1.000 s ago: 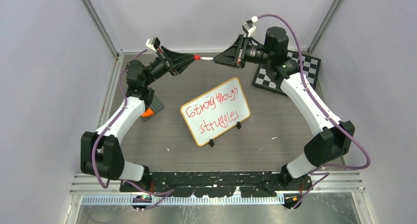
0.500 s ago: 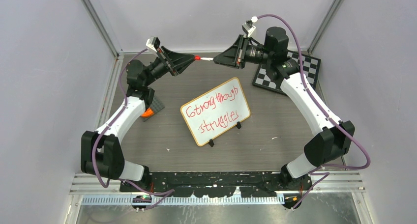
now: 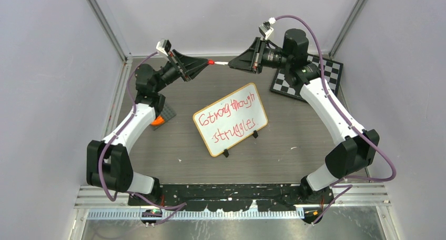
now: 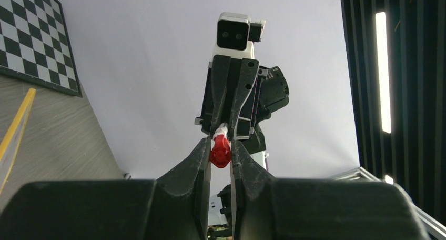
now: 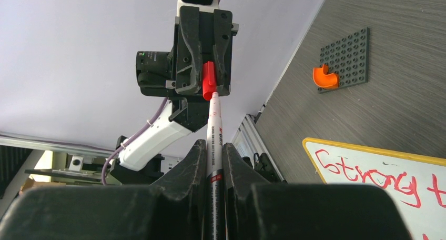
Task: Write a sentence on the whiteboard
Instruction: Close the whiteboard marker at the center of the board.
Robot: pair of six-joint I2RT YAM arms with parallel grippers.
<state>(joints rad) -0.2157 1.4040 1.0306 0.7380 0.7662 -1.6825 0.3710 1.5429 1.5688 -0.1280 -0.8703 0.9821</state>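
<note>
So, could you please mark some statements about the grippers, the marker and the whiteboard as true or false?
1. The left gripper is shut on the red cap. True.
2. The right gripper is open and empty. False: it is shut on the marker.
3. The whiteboard is blank. False: a red sentence stands on it in two lines.
4. The orange piece sits on the grey studded plate. True.

Pale lilac walls (image 3: 47, 92) surround a grey woodgrain table (image 3: 294, 161).
</note>
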